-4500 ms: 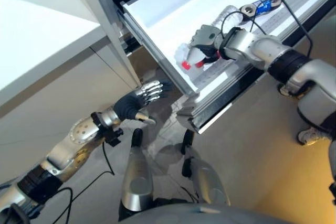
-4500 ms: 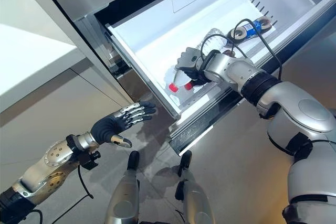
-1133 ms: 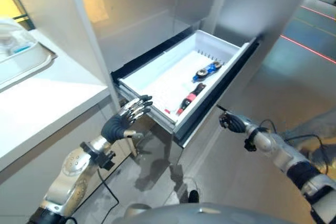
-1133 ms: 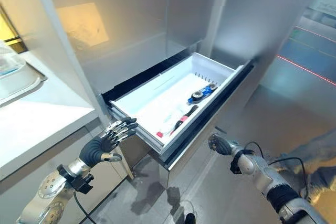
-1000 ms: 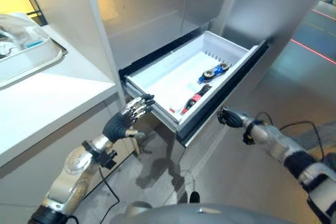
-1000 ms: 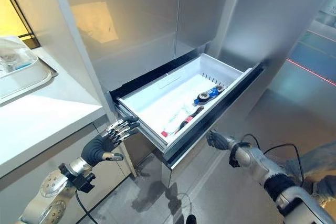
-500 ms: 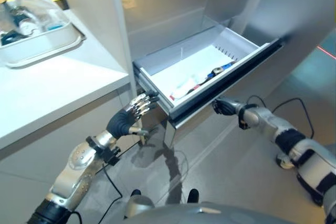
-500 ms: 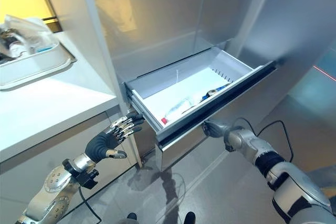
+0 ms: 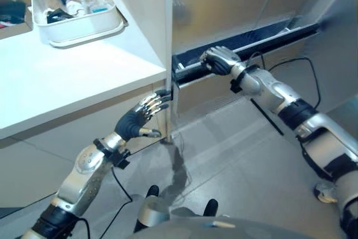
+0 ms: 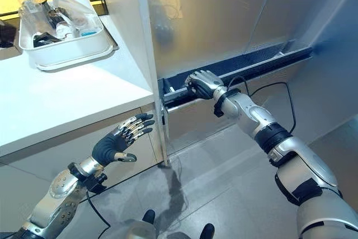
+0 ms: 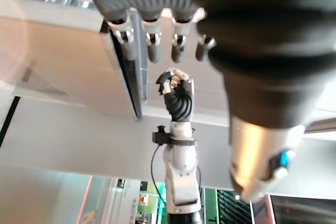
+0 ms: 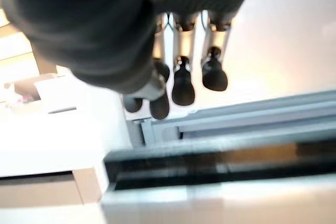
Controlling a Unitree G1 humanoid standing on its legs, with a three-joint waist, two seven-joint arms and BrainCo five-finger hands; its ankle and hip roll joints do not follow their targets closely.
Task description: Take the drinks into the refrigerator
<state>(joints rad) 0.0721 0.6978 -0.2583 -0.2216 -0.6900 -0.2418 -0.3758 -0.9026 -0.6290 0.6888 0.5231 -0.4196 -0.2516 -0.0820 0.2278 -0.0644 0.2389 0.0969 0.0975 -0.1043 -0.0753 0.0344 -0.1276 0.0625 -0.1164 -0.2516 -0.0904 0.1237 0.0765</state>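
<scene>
The refrigerator drawer [image 10: 263,59] stands almost pushed in, with just a narrow dark gap along its top, so the drinks inside are hidden. My right hand [image 10: 202,85] rests against the left end of the drawer front's upper edge, fingers [image 12: 181,84] curled and holding nothing. My left hand [image 9: 137,119] hovers open beside the counter's corner post, below the counter, fingers [image 11: 152,43] straight and empty. In the left wrist view, the right hand [image 11: 177,92] shows as a fist by the drawer.
A white tray [image 10: 71,50] with bottles and a plastic bag sits on the white counter [image 9: 67,88] at the upper left. The steel refrigerator front [image 10: 224,15] rises behind the drawer. Bare floor [image 9: 240,160] spreads below the arms.
The drawer has slid from wide open to nearly shut, with my right hand following its front edge inward. The camera has swung, bringing the counter and tray into view. The left hand has stayed open but risen and turned.
</scene>
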